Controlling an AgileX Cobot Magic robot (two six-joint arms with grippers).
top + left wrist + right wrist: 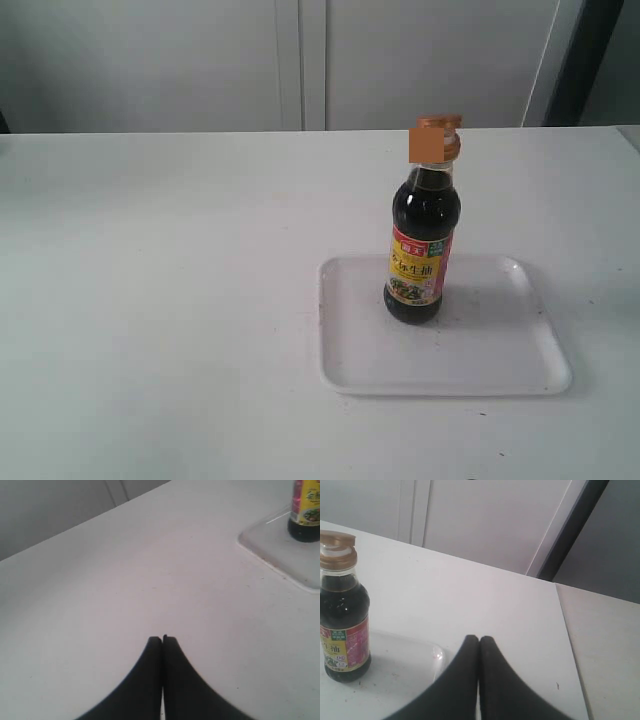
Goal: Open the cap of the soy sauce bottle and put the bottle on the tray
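The soy sauce bottle [424, 255] stands upright on the white tray [480, 350], towards the tray's back left. Its orange-copper cap [436, 138] is flipped up at the neck. The right wrist view shows the bottle [342, 625], its cap [337, 549] and a corner of the tray [415, 655]. In the left wrist view the bottle's base [305, 510] rests on the tray [280, 545]. Neither arm appears in the exterior view. My left gripper [162, 639] and right gripper [479, 639] are both shut on nothing, apart from the bottle.
A white table [160, 300] carries the tray. Behind it rises a pale panelled wall [300, 60] with a dark vertical strip [590, 55] at the right. The table's right edge [567, 645] meets a second surface.
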